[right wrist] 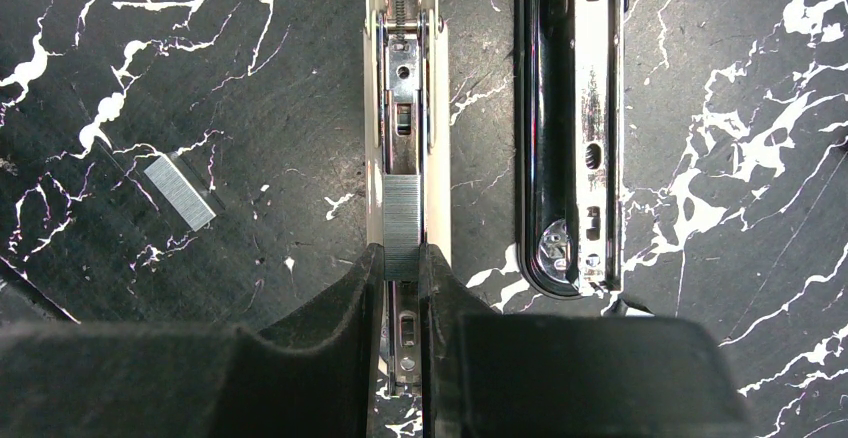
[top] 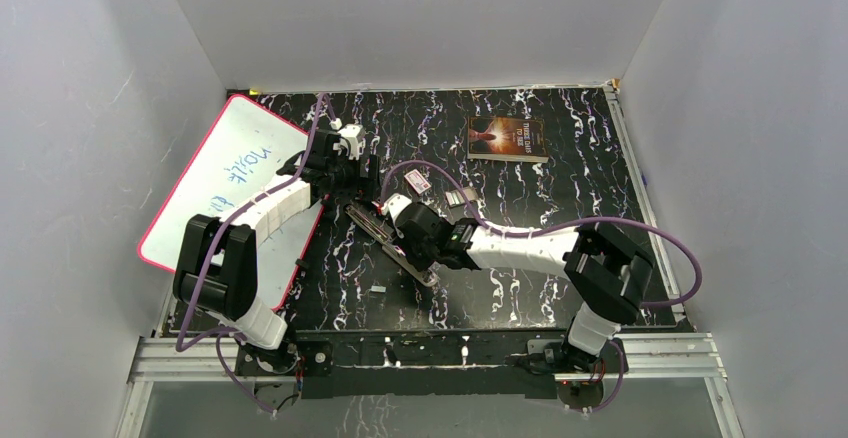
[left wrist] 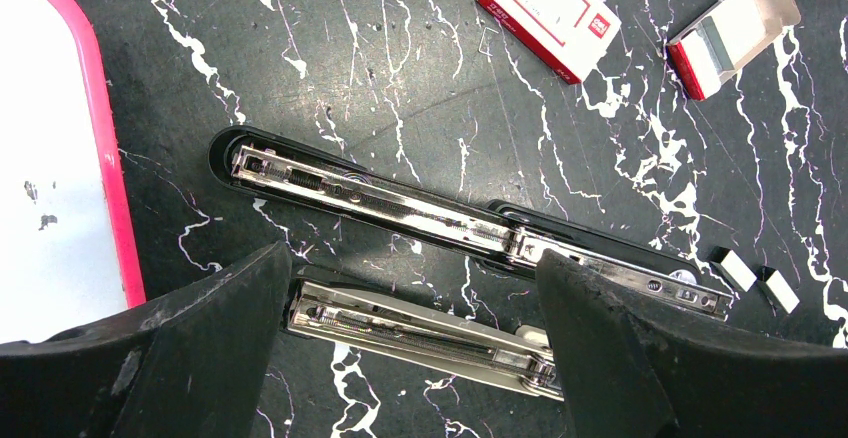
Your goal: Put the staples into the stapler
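A black tabletop (top: pixel 580 183) veined with white forms the floor of a booth with 3 plain grey walls (top: pixel 420 18). A pink-rimmed whiteboard (top: pixel 225 173) sits at its left side, and a book (top: pixel 508 139) lies near the far wall. 2 red-and-white staple boxes (left wrist: pixel 548 3) lie near the middle, 1 of them open. The stapler (right wrist: pixel 405 88) lies opened flat mid-table. The right gripper (right wrist: pixel 402 256) is clamped on a strip of staples (right wrist: pixel 402 213) over the stapler's metal channel. The left gripper (left wrist: pixel 412 273) hangs above the stapler, fingers wide apart, holding nothing. A loose strip (right wrist: pixel 180 192) lies on the marble nearby.
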Controlling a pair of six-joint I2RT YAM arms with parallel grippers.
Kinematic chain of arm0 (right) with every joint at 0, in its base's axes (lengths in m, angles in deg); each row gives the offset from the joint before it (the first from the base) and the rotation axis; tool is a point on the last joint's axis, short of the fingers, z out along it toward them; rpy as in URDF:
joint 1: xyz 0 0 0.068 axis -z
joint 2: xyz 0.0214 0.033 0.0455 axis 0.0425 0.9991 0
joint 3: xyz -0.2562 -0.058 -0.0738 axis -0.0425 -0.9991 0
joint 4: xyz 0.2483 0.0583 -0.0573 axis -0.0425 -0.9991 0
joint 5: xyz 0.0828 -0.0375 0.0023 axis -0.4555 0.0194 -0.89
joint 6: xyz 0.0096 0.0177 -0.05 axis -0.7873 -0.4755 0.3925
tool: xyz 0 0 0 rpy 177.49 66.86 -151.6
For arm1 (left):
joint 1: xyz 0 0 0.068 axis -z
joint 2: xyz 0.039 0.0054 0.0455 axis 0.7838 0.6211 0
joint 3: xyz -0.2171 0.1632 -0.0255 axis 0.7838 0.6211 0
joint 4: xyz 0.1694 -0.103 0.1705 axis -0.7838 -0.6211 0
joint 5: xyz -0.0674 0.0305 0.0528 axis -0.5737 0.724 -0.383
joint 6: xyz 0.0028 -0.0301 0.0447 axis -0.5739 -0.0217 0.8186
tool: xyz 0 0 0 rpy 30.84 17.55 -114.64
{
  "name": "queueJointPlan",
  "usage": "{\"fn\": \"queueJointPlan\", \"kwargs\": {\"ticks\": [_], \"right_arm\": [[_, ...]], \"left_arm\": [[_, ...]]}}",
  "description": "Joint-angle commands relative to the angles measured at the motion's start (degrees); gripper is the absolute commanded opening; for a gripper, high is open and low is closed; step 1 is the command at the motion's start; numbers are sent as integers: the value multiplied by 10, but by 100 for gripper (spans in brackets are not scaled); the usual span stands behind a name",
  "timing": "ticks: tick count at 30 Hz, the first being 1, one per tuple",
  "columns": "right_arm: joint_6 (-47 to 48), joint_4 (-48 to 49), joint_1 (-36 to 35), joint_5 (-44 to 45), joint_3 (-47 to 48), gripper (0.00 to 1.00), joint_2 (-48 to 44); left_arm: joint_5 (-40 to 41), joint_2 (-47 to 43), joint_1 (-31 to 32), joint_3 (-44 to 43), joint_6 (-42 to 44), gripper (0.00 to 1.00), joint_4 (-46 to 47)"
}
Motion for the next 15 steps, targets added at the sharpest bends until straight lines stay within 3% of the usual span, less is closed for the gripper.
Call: {"fn": "queueJointPlan", "kwargs": {"ticks": [1, 15], "right_arm": [[-8, -21, -3, 8, 22, 0, 8], [-6, -35, -3, 11, 23, 0, 1]], "left_arm": [[-2, -7, -2, -20, 5, 92, -5], [-3, -5, -2, -20, 5, 92, -5]]}}
